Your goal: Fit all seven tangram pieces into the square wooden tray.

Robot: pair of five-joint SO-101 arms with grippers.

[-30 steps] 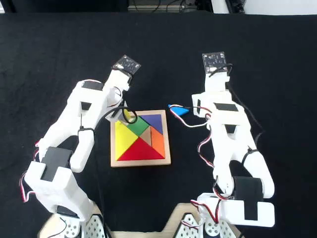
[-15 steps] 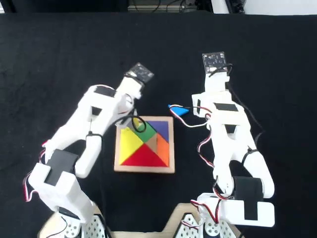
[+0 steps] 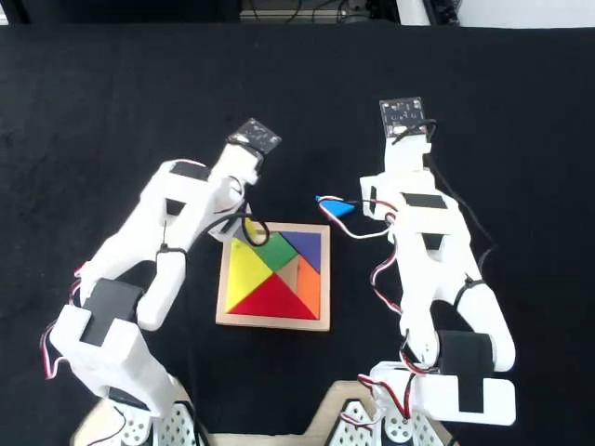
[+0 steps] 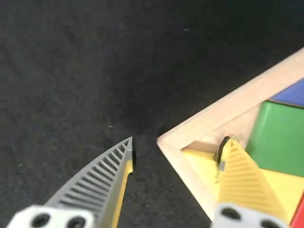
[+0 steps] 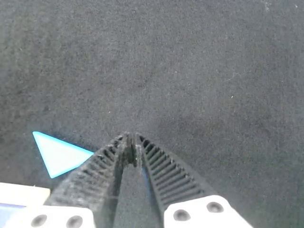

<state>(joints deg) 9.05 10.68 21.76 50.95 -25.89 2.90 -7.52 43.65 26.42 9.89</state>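
The square wooden tray (image 3: 273,322) lies between the two arms. It holds a yellow triangle (image 3: 244,274), a red triangle (image 3: 274,299), a green piece (image 3: 277,249), a blue piece (image 3: 305,243) and an orange piece (image 3: 309,274). A small patch of bare wood shows in the middle. My left gripper (image 4: 178,152) is open astride the tray's far-left corner (image 4: 164,141), one finger on the cloth, the other over the yellow piece (image 4: 275,183). A light blue triangle (image 3: 337,206) lies on the cloth off the tray's far-right corner. My right gripper (image 5: 129,142) is shut and empty beside it (image 5: 59,154).
Black cloth covers the whole table, with open room on the far side and at both edges. The arm bases stand at the near edge. A tray corner (image 5: 21,192) shows close to the right gripper.
The left arm has swung right with its gripper on the tray's corner, and the tray has slid right and toward the near edge. The right arm and the light blue triangle stayed still.
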